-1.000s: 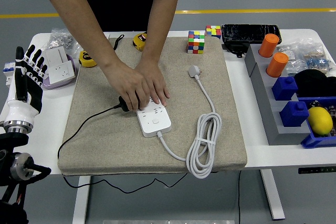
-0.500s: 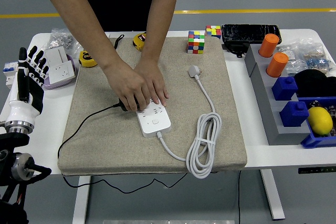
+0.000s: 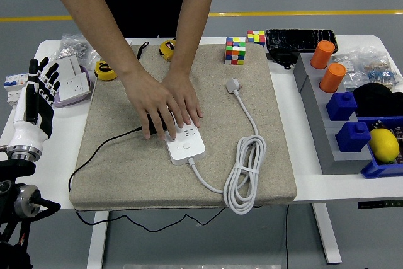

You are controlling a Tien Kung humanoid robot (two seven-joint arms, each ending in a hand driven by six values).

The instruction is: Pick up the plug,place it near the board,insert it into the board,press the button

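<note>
A white table stands in front of me, and most of it is covered by a beige mat. A person leans in from the far side, with both hands laid together on the far end of the board and just beside it on the left. The board is a white power strip, lying near the middle of the mat, with a round button on its near part. Its white cable goes to the right in a bundled coil and ends in a white plug that lies free on the mat. The black plug is mostly hidden under the person's fingers, so I can not tell if it sits in the board; its thin black cord runs left over the mat and down the near edge. The robot's left hand is held upright at the table's left edge, fingers spread and holding nothing. At the right stands a grey rack with orange cylinders, blue blocks and a lemon. Two colour cubes are at the mat's far edge.
</note>
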